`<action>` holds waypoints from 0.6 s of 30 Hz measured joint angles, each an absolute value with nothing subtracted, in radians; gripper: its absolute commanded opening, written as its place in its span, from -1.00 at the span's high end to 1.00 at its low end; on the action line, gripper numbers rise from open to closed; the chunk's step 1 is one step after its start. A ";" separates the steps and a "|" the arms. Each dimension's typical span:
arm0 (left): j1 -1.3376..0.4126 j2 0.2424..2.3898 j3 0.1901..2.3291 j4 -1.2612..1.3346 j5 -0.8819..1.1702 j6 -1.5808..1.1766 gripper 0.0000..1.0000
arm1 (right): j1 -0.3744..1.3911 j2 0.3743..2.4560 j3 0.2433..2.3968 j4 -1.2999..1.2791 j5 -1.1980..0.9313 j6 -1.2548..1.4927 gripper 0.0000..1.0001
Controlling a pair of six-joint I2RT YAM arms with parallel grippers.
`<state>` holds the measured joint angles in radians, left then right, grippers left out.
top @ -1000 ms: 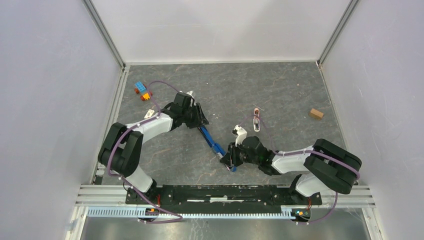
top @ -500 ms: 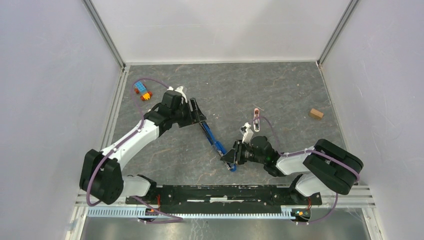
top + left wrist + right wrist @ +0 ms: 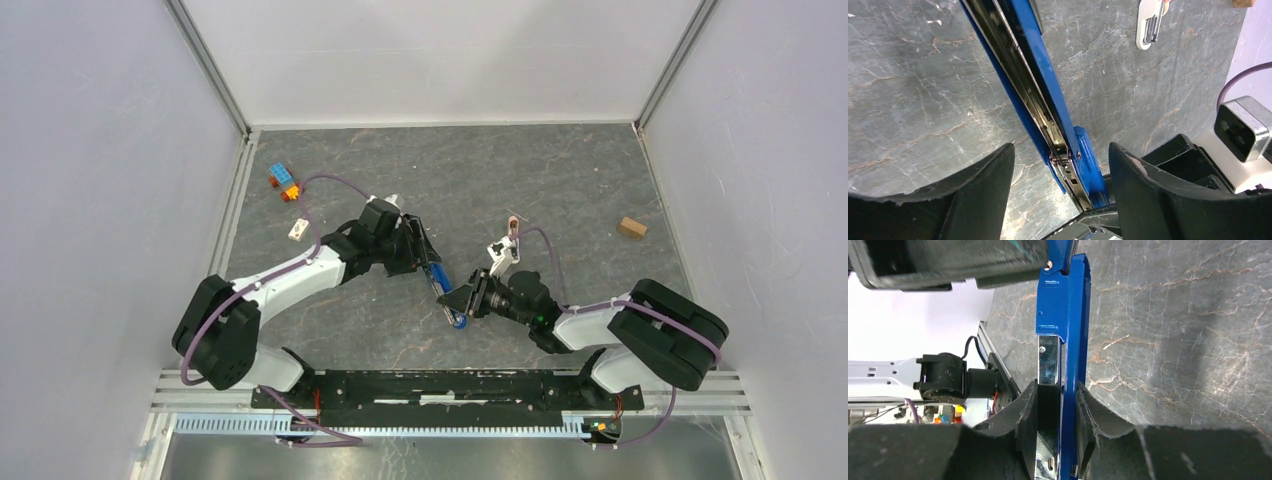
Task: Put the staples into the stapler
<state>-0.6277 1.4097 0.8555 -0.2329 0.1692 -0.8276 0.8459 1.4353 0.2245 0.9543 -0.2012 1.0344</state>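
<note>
The blue stapler [image 3: 444, 292] is held open above the grey table between my two grippers. In the left wrist view its blue body [image 3: 1040, 65] runs between my fingers, with the metal rail and spring bare. My left gripper [image 3: 422, 255] is open and straddles the stapler's far part [image 3: 1060, 160] without touching it. My right gripper [image 3: 464, 300] is shut on the stapler's near end; the right wrist view shows the fingers [image 3: 1057, 387] clamped on the black base and blue side [image 3: 1063, 300]. A tiny pale strip, the staples [image 3: 297, 230], lies on the table behind the left arm.
A pink-and-white piece [image 3: 510, 228] lies behind the right gripper and also shows in the left wrist view [image 3: 1150, 22]. Blue-orange-red toy bricks [image 3: 285, 182] sit at the back left. A small wooden block [image 3: 631, 227] sits at the right. White walls enclose the table.
My left gripper has moved right and nearer, from beside the stapler's far end to over it. The right gripper has kept its hold and turned the stapler a little.
</note>
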 measured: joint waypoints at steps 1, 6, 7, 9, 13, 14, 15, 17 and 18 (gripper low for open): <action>-0.638 1.415 0.855 -0.228 0.165 -0.837 -0.43 | 0.846 1.433 0.224 0.956 -0.194 1.036 0.65; -0.664 1.447 0.855 -0.192 0.158 -0.880 -0.21 | 0.842 1.423 0.224 0.973 -0.171 1.036 0.64; -0.665 1.455 0.855 -0.187 0.158 -0.885 -0.14 | 0.842 1.422 0.224 0.977 -0.171 1.036 0.63; -0.669 1.470 0.857 -0.176 0.158 -0.893 0.05 | 0.842 1.422 0.224 0.979 -0.170 1.036 0.60; -0.674 1.479 0.870 -0.163 0.161 -0.912 0.54 | 0.842 1.422 0.215 0.980 -0.163 1.040 0.44; -0.676 1.480 0.878 -0.161 0.165 -0.913 0.66 | 0.841 1.422 0.213 0.982 -0.162 1.042 0.36; -0.677 1.481 0.889 -0.162 0.166 -0.913 0.75 | 0.841 1.421 0.210 0.987 -0.160 1.043 0.26; -0.678 1.491 0.919 -0.170 0.166 -0.912 0.94 | 0.835 1.414 0.209 0.994 -0.155 1.042 0.01; -0.679 1.507 0.948 -0.189 0.161 -0.907 0.96 | 0.831 1.405 0.209 0.995 -0.151 1.041 -0.07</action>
<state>-0.6792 1.5070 0.9482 -0.1894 0.1608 -0.9066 0.8307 1.4052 0.2089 0.9955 -0.1509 1.0409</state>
